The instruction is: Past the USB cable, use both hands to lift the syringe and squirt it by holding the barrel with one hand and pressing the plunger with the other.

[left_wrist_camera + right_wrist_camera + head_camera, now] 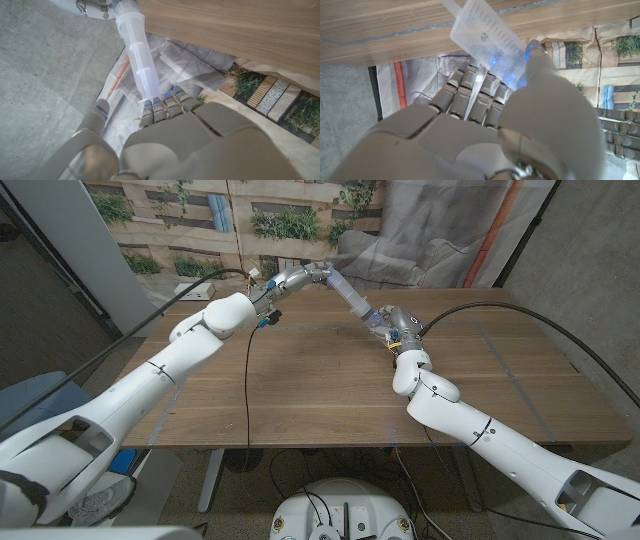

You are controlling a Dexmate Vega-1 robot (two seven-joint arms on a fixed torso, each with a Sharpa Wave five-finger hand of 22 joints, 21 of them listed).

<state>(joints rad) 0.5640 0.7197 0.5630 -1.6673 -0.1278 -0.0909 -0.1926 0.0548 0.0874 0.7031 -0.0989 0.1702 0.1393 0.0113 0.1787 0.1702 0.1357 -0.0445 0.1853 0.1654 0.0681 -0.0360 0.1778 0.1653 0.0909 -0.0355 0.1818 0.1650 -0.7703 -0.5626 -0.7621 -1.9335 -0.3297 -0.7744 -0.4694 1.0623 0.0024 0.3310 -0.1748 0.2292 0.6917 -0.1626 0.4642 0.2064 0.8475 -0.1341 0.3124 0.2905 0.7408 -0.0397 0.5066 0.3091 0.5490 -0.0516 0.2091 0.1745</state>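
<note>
The right hand (392,326) grips the syringe (348,296) barrel, its fingers (470,92) hiding the tip. The left hand (290,278) holds the plunger end above the table (330,395). A cable (247,370) hangs just beside the left hand.

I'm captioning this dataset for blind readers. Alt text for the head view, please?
Two white robot arms hold a clear syringe aloft above a wooden table, the right hand gripping its barrel and the left hand at its plunger end.

Clear syringe (349,298) with printed scale marks, blue glow where the grey right hand (395,326) grips it. Brown wood-grain worktop (330,385). White arms, black cables.
</note>
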